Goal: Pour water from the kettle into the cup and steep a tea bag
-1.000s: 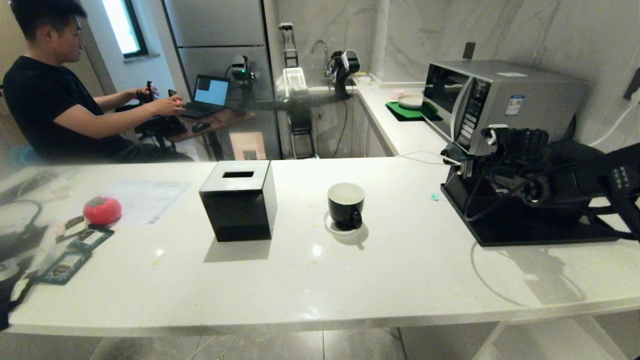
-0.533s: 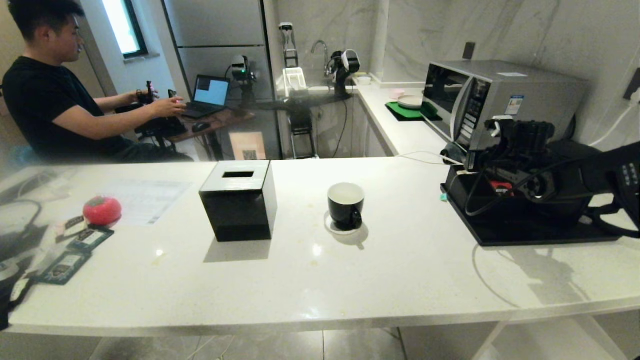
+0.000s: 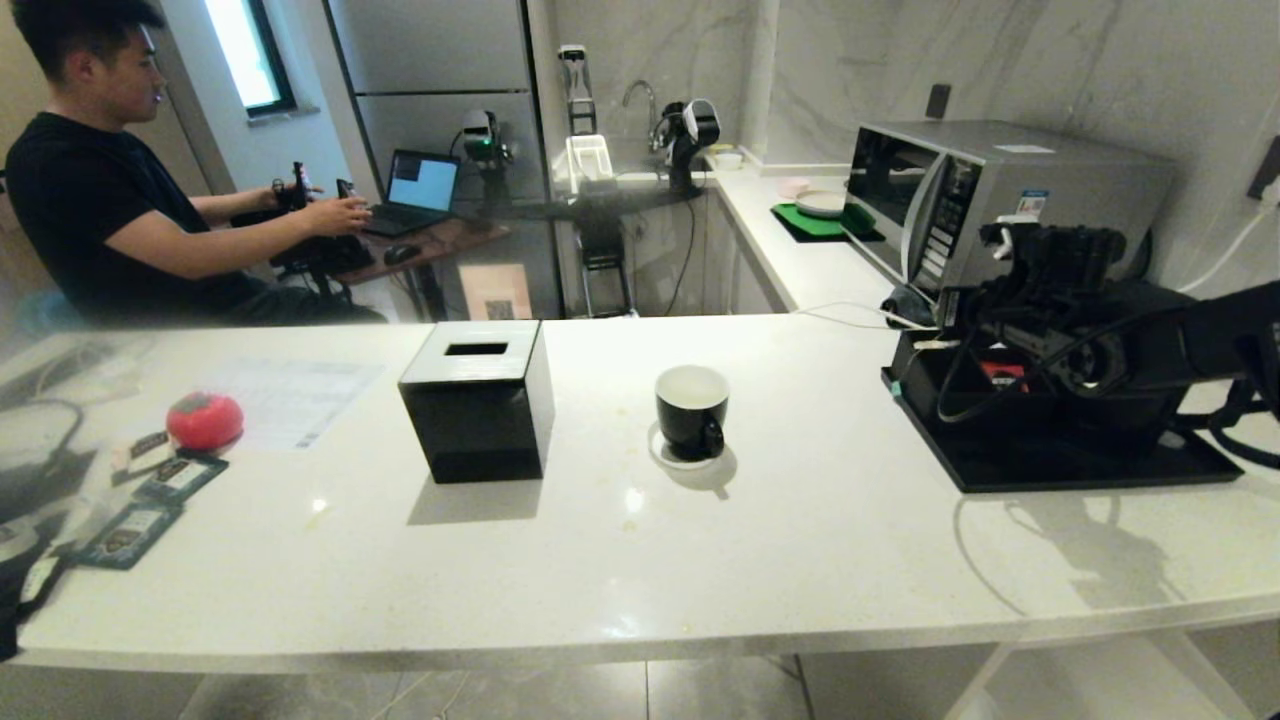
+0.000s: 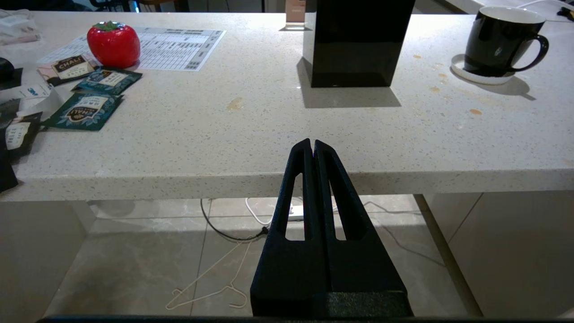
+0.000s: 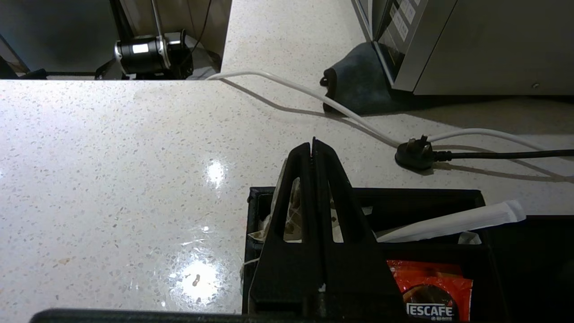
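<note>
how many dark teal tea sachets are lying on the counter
2 clearly: one sachet just in front of the red tomato-shaped object, the other sachet nearer the counter edge. More packets at the far left edge are cut off, so there may be others.

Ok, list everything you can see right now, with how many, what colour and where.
cup: one, black with white inside, mid counter on a white coaster
tissue box: one, black, left of the cup
tomato-shaped thing: one, red, far left
sachets: several, teal, by the red thing
paper sheet: one, white, printed, behind the red thing
tray: one, black, right side, holding packets
microwave: one, silver, behind the tray
plug: one, black, on the counter near the microwave
person: one, black shirt, seated far left
left gripper: fingers shut, before the counter edge
right gripper: fingers shut, above the tray
</note>
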{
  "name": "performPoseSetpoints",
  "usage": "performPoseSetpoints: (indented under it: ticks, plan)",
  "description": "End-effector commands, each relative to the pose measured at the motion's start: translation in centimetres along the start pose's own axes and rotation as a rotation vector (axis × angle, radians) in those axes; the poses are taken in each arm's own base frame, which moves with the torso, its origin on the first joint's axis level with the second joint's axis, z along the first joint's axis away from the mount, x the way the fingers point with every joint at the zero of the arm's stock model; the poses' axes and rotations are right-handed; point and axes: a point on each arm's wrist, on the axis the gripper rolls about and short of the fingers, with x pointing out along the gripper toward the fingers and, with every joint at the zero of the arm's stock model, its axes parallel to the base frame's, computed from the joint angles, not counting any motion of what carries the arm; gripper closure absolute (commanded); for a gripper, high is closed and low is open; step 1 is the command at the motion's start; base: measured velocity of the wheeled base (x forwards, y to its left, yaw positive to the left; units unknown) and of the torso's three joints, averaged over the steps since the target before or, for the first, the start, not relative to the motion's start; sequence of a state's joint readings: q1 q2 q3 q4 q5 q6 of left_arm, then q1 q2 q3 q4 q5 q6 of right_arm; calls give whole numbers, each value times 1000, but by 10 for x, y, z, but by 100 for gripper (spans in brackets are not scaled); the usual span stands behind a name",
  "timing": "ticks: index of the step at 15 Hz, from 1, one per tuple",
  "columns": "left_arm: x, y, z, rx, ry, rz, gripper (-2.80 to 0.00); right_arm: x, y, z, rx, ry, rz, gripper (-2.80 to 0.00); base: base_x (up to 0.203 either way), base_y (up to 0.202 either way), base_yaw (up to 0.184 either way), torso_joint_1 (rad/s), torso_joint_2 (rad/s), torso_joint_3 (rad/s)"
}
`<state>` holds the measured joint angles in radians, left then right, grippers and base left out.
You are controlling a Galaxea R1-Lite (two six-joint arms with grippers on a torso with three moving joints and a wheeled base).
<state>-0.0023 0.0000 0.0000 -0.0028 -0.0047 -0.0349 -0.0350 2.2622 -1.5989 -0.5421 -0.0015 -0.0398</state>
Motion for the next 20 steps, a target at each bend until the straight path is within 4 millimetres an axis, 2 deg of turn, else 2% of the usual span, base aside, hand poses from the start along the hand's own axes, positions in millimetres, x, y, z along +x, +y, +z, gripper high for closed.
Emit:
performPoseSetpoints:
  ticks: [1, 11, 20]
  plan:
    - [0, 0, 0, 0, 0, 0, 0, -5, 0, 9, -2, -21, 0, 0, 0, 0, 0, 0, 0, 0]
    - [0, 0, 0, 0, 0, 0, 0, -30, 4, 12, -1, -72, 9, 0, 0, 0, 0, 0, 0, 0]
    - [0, 0, 0, 0, 0, 1, 0, -46, 13, 33, -2, -126, 30, 0, 0, 0, 0, 0, 0, 0]
